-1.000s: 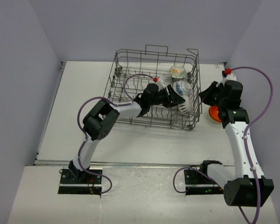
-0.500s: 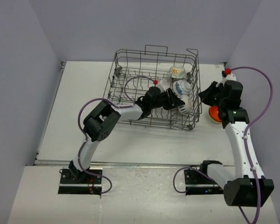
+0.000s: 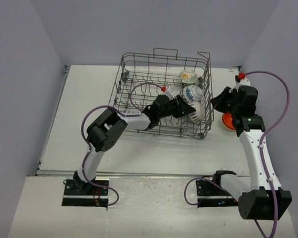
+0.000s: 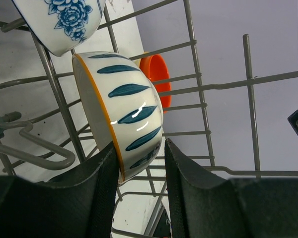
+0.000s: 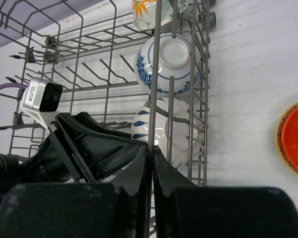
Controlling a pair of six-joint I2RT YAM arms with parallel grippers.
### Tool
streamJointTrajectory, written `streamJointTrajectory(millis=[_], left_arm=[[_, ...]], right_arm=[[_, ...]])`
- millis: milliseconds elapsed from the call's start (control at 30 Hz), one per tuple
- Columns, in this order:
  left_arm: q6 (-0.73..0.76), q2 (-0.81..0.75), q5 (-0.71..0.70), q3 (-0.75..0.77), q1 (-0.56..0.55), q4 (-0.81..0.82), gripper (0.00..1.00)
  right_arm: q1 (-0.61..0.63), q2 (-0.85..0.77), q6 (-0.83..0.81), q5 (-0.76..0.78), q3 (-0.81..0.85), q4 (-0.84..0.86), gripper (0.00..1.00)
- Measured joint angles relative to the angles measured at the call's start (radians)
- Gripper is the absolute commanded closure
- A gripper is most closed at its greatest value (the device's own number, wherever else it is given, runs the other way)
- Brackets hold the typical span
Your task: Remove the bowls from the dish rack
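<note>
Nearest on the right, the orange bowl (image 3: 227,120) sits on the white table (image 3: 64,124) just outside the dish rack (image 3: 121,74), so one bowl looks unloaded. At least three are left inside, which puts the job in its early part. A little farther in, the left gripper (image 4: 139,145) is clamped on the striped bowl (image 4: 124,99): one matte black finger presses inside its orange-edged rim and the other presses its outer wall. The bowl stands on edge at the near right of the rack, apparently not yet lifted out. Its glaze is glossy, white with dark teal leaf-shaped strokes, and it catches bright highlights. Something pale lies against it by the right wall; whether that is another bowl cannot be told. The right gripper (image 5: 150,151) hangs over the rack's right wall, clenched on its top wire. Beyond the striped bowl, the blue-flowered bowl (image 5: 164,64) rests tilted with its round foot showing, smooth white ceramic with a blue floral band. Farthest is the yellow-flowered bowl (image 5: 154,12), in the far right corner. The rack is thin grey metal wire, an open rectangular grid with rows of slim prongs.
</note>
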Motion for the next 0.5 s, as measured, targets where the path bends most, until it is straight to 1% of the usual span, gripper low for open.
streamJointTrajectory(millis=[300, 500], left_arm=[[0.0, 0.0, 0.014, 0.0, 0.0, 0.004, 1.0], [0.0, -0.016, 0.021, -0.033, 0.0, 0.03, 1.0]], right_arm=[[0.0, 0.0, 0.0, 0.0, 0.0, 0.0, 1.0], [0.003, 0.0, 0.0, -0.013, 0.0, -0.009, 1.0]])
